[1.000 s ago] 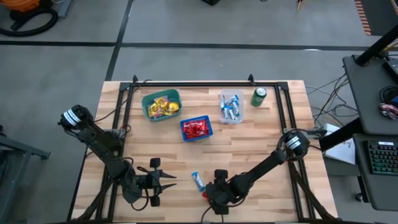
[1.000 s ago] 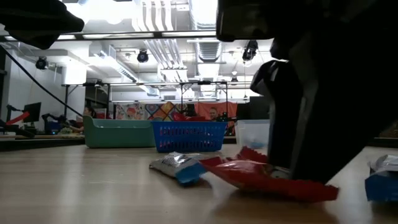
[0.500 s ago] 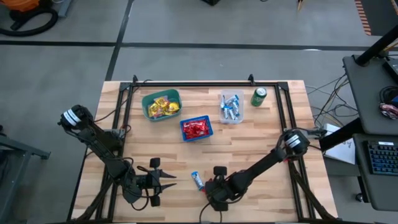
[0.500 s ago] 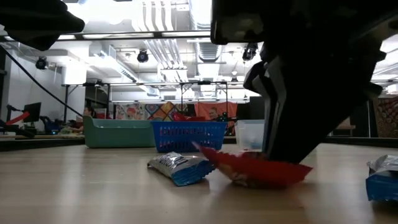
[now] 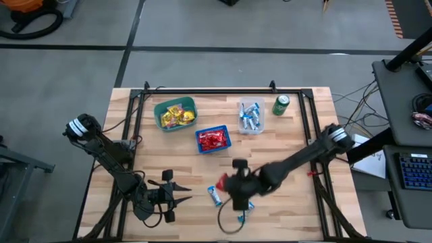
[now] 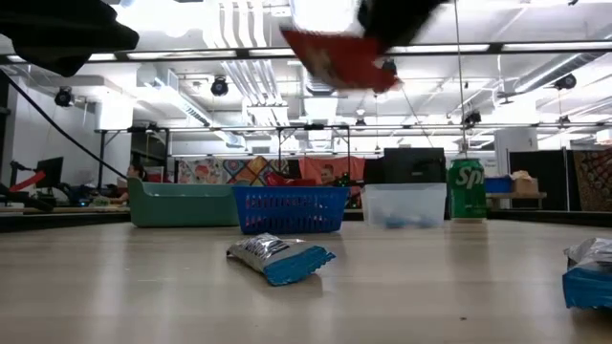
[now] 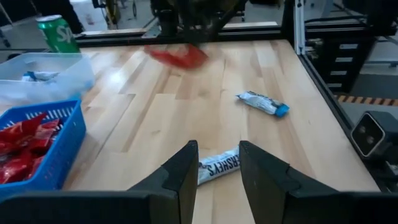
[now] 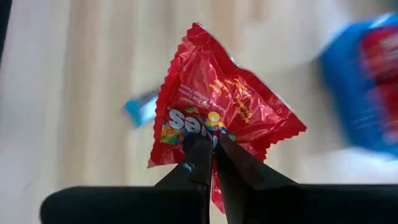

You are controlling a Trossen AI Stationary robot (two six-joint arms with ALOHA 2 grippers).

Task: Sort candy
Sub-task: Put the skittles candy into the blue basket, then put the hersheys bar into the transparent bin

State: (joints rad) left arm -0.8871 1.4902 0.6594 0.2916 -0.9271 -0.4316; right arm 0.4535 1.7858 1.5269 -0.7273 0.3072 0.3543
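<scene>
My right gripper (image 5: 225, 183) is shut on a red candy packet (image 8: 217, 118), which hangs high over the table in the low view (image 6: 335, 55). Two blue-and-white candy bars lie flat on the wood: one (image 5: 214, 196) just ahead of my left gripper (image 5: 185, 194), the other (image 5: 246, 204) nearer the front edge. My left gripper (image 7: 217, 163) hovers high with its fingers apart and nothing between them; the nearer bar (image 7: 219, 168) lies beyond its tips. My right gripper pinches the red packet between its two fingertips, at the printed face near one crimped edge (image 8: 200, 132). The rest of the packet sticks out past the fingertips. It is lifted clear of the table, with the wood showing far behind it.
At the back stand a green basket (image 5: 160, 116) with yellow candy, a blue basket (image 5: 200, 143) with red candy, a clear tub (image 5: 260, 125) with blue-and-white bars and a green can (image 5: 281, 104). A black frame rims the table.
My right gripper has taken hold of the red packet on the table, then risen and gone toward the far edge. The packet, which lay flat beside the blue-and-white bar, is now lifted clear and high. That bar has stayed where it was.
</scene>
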